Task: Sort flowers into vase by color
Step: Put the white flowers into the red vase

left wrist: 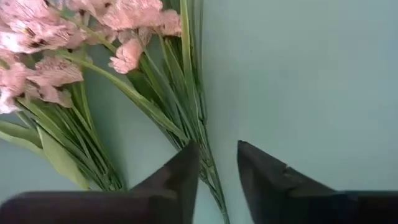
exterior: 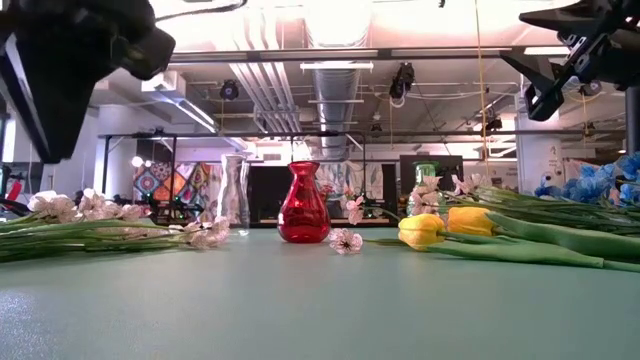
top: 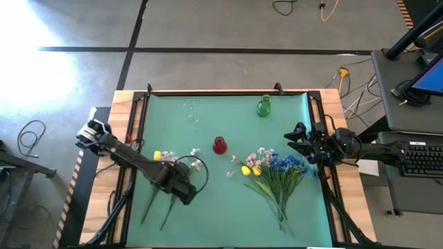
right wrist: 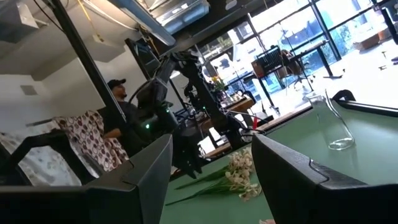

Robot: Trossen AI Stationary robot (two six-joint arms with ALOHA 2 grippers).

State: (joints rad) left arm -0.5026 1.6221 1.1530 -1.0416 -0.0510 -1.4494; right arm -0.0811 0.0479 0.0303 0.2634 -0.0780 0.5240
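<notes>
Two pinkish-white sprays [top: 181, 158] [left wrist: 74, 68] lie flat on the green mat, with stems running toward the near edge and a yellow tulip [top: 160, 155] beside them. My left gripper [top: 185, 194] [left wrist: 217, 165] hovers open above their stems, pointing down; one thin stem [left wrist: 210, 180] shows between its fingers. A mixed pile [top: 277, 173] of yellow tulips [exterior: 440, 228], blue flowers [exterior: 600, 185] and pale blossoms lies right of centre. My right gripper [top: 294, 140] [exterior: 545, 85] hangs open, raised over the pile's right side. The red vase [top: 219, 145] [exterior: 303, 205] stands upright mid-table.
A green vase [top: 264, 107] and a clear glass vase [top: 192, 114] [right wrist: 336, 127] stand near the far edge. A loose pink blossom [exterior: 346, 241] lies beside the red vase. Bare mat stretches along the near edge between the two flower groups. A person [right wrist: 118, 106] sits beyond the table's left side.
</notes>
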